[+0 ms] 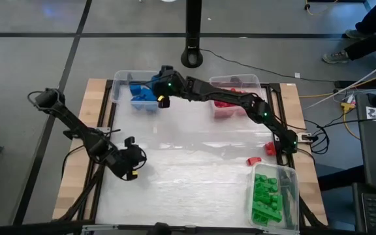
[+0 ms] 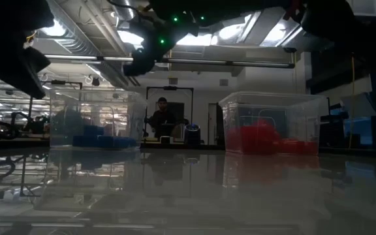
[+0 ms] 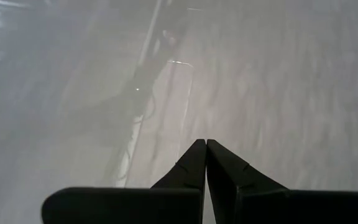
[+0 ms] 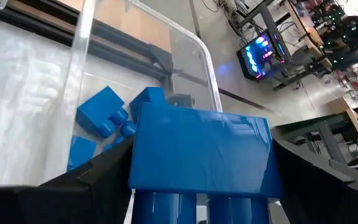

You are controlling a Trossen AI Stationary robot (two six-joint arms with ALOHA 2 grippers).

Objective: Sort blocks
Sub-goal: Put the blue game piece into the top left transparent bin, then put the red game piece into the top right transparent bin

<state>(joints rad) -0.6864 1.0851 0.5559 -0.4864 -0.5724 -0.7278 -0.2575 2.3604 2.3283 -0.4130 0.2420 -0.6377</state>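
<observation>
My right gripper point(image 1: 162, 93) reaches across the table's far side and hovers at the near-right corner of the clear bin point(image 1: 119, 81) that holds blue blocks point(image 4: 102, 116). It is shut on one blue block point(image 4: 201, 152). A second bin holds red blocks point(image 1: 226, 104) and a third holds green blocks point(image 1: 266, 196). Two loose red blocks point(image 1: 253, 160) point(image 1: 269, 148) lie flat on the table near the right arm's base. My left gripper point(image 3: 205, 149) is shut on nothing and hangs over the table's near-left part point(image 1: 132, 166). My right gripper pinches the blue block between its two fingers, one finger point(image 4: 98, 177) on each short end of the block point(image 4: 143, 155). The block is lifted clear, above the bin's rim point(image 4: 82, 37), with its round studs point(image 4: 166, 208) turned back toward the wrist.
The blue bin point(image 2: 96, 121) and the red bin point(image 2: 269, 124) stand along the table's far edge; the green bin point(image 1: 291, 189) stands at the near-right corner. A black post base point(image 1: 192, 55) stands beyond the far edge. A person point(image 2: 165, 117) sits in the room behind.
</observation>
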